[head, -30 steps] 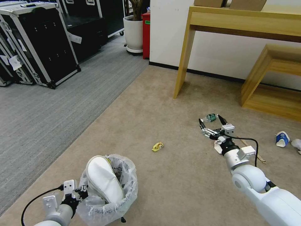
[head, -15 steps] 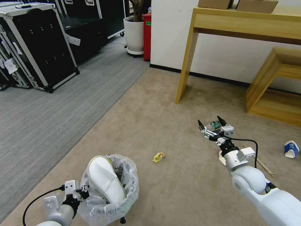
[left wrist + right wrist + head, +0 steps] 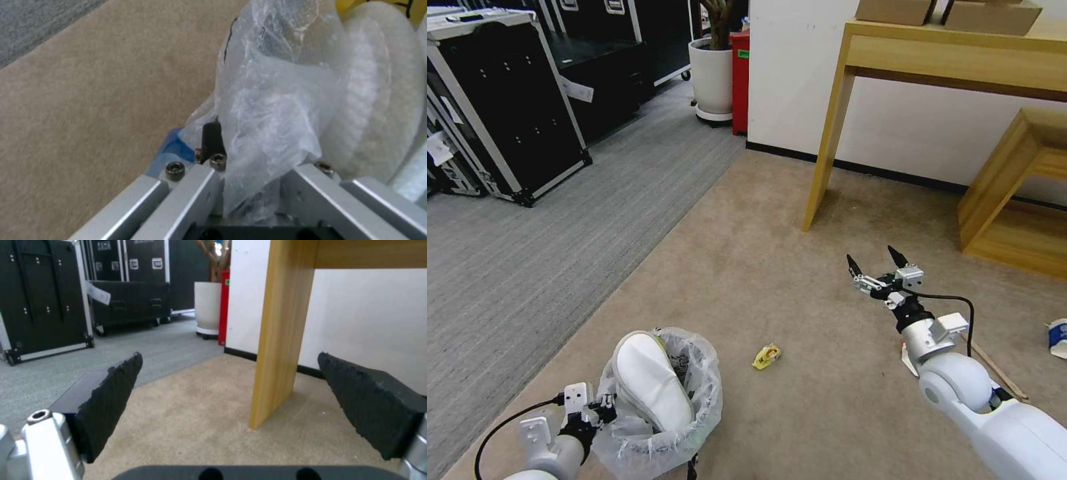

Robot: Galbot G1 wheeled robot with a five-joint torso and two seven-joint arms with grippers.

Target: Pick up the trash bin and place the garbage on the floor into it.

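Right hand (image 3: 874, 261) hovers spread above the floor (image 3: 747, 267), reaching forward.

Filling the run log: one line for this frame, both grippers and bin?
left gripper: shut on bin rim, bin held | right gripper: open, empty, above carpet | yellow wrapper: on carpet

A: Where do we see the trash bin (image 3: 657, 400)?

B: We see it low on the left, its clear crinkled bag clamped at the rim by the left gripper (image 3: 602, 408). 1 white flat thing stands tilted inside.

A: And the garbage?

B: 1 yellow wrapper (image 3: 766, 356) lies on the beige floor (image 3: 760, 267) near the bin. 1 wooden stick (image 3: 994, 365) and 1 blue-white cup (image 3: 1058, 333) lie far right.
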